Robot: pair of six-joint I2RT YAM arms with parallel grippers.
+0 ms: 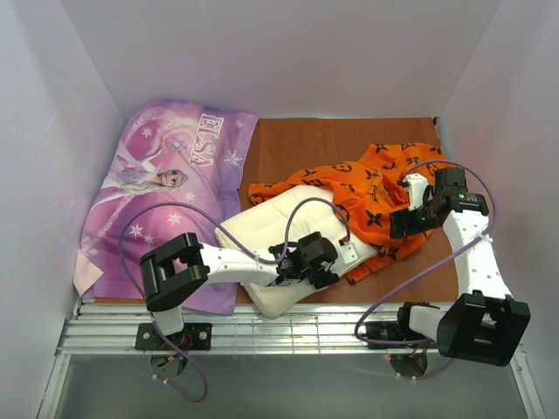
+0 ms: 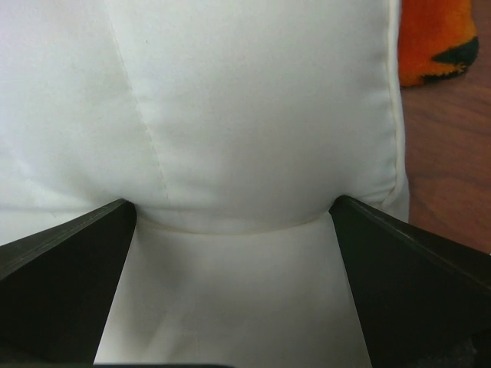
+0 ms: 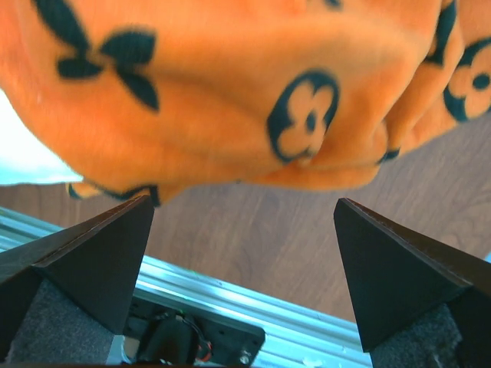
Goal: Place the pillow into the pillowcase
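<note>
Near the brown wooden desk's front edge the plump cream-white pillow seems barely tucked into the crumpled orange flower-print pillowcase, mostly bare, while left fingers grip the pillow and right fingers gape, empty.

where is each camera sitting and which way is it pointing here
Top external: above and behind the arms, looking down on the table, pillow, pillowcase and purple Elsa fabric; both arms, left tool and right tool show.
Left wrist: on the left arm, facing down onto the pillow; its gripping fingers fill the lower corners.
Right wrist: on the right arm, facing back toward the near-edge metal rail, pillowcase across the top; its open fingers show.
Shared: both wrist views catch the pillowcase and table.
</note>
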